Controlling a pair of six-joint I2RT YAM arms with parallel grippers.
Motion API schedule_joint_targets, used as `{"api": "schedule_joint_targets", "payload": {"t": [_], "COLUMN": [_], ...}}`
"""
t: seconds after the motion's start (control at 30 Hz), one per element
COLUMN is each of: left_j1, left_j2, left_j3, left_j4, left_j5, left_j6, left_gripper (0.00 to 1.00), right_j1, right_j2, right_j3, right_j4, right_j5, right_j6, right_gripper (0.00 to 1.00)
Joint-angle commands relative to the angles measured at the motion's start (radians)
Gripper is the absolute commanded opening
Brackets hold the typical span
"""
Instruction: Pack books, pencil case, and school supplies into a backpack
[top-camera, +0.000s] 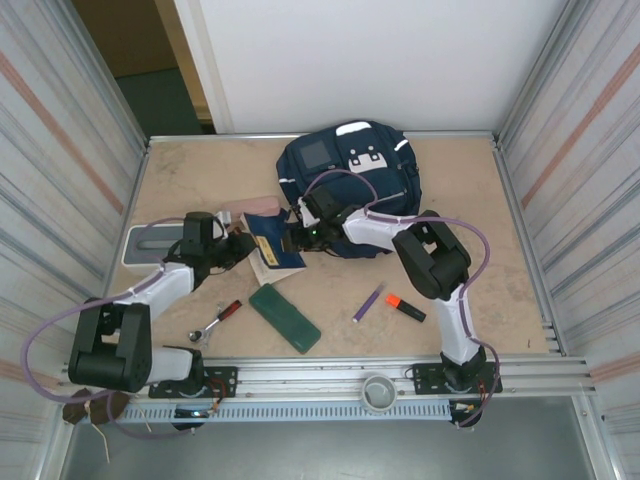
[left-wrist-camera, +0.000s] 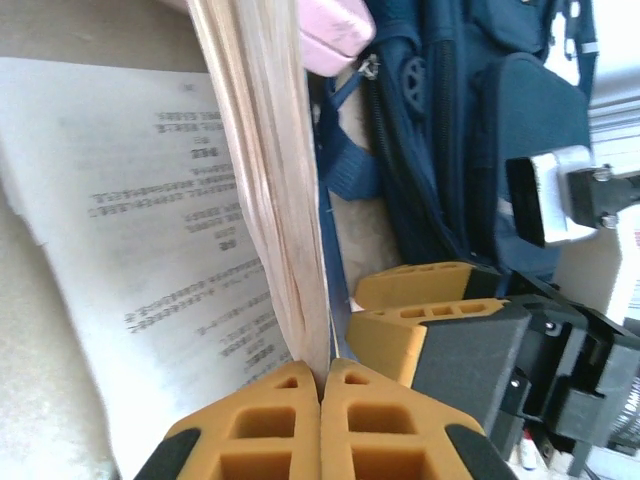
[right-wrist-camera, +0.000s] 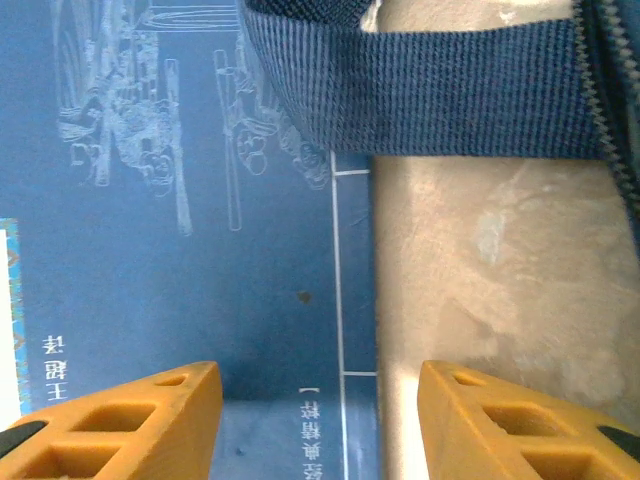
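The navy backpack (top-camera: 345, 185) lies at the table's back centre. A dark-blue book (top-camera: 272, 250) rests in front of it, lifted open on its left side. My left gripper (top-camera: 240, 246) is shut on the book's edge (left-wrist-camera: 270, 180), its fingertips (left-wrist-camera: 300, 385) pinching the cover and pages, with a printed page (left-wrist-camera: 130, 250) folded out to the left. My right gripper (top-camera: 300, 236) hovers open over the blue cover (right-wrist-camera: 200, 250), straddling its right edge, with nothing between its fingers (right-wrist-camera: 170, 410). Nearer the front lie a green pencil case (top-camera: 285, 317), a purple pen (top-camera: 367, 302) and an orange highlighter (top-camera: 405, 307).
A backpack strap (right-wrist-camera: 420, 80) crosses the book's top. A pink object (top-camera: 262, 206) sits behind the book. A red-handled metal tool (top-camera: 218, 320) lies front left. A grey tray (top-camera: 150, 245) stands at the left, and a tape roll (top-camera: 378, 392) on the front rail.
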Motion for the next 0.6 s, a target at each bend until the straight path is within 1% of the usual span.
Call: {"api": "schedule_joint_targets", "payload": {"t": [0.0,0.13,0.2,0.3,0.47,0.57], "left_j1": [-0.002,-0.002,-0.001,-0.001,-0.001,-0.001], "left_j2": [-0.052,-0.076,-0.086,-0.101,-0.128,-0.134], "left_j3": [-0.009,-0.015,-0.010,0.002,-0.008,-0.010], "left_j4": [0.070,0.104,0.111,0.116,0.190,0.238], "left_j5": [0.072,0.098,0.104,0.125,0.183,0.230], "left_j6": [-0.064,-0.110,-0.118,-0.115,-0.158,-0.189], "left_gripper": [0.00,0.00,0.00,0.00,0.00,0.00], "right_j1": [-0.028,-0.062,-0.077,-0.098,-0.139,-0.148], "right_j2": [-0.070,-0.113,-0.137,-0.170,-0.206,-0.220], "right_j3": [-0.031,-0.075,-0.103,-0.142,-0.235,-0.268], "right_j4": [-0.034,-0.016,0.008,0.062,0.268,0.403], "right_j5": [-0.054,-0.113,-0.141,-0.212,-0.374,-0.445], "right_j6": [-0.013,-0.002,0.011,0.038,0.159,0.243], "right_gripper": [0.56,0.60,0.62,0.67,0.76,0.78]}}
